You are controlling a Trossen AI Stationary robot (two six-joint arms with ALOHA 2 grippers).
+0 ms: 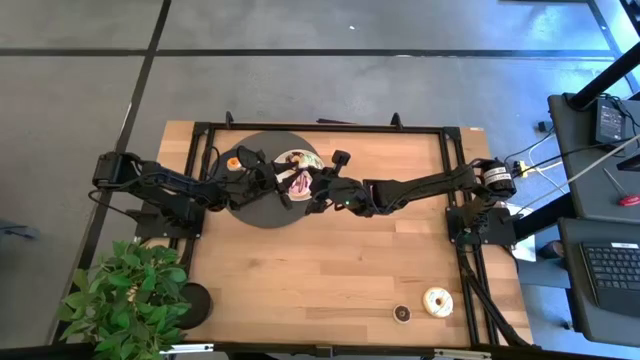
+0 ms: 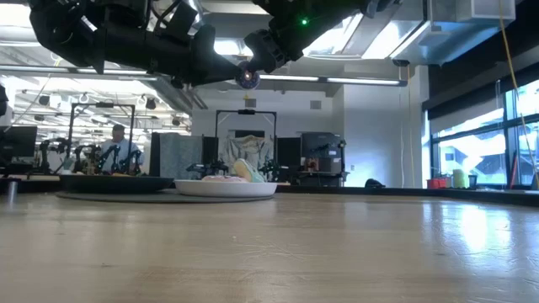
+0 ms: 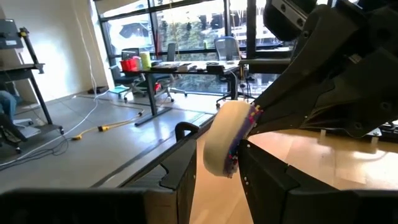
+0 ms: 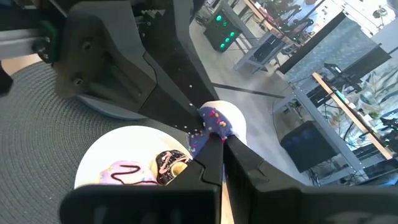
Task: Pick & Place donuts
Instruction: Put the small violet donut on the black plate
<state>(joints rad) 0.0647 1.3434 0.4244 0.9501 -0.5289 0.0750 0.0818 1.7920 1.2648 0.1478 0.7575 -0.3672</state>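
Note:
A purple-iced donut with sprinkles and a cream underside hangs in the air above the white plate, between both grippers. My right gripper is shut on it. My left gripper is open, one finger on either side of the same donut. The plate rests on a dark round mat and holds a pink donut and a chocolate-and-yellow one. An orange donut lies on a black plate on the mat. A cream donut and a mini chocolate one lie near the table's near right corner. My right gripper pinches the purple donut by its iced rim between its two fingers, reaching in from the table's right. The donut stands on edge and is lifted clear above the plate. My left gripper's fingers flank the donut; whether they touch it, I cannot tell.
A black disc and a potted plant sit at the table's near left corner. Bare wood stretches across the table's near middle. A black frame borders the table. A person sits in the room beyond.

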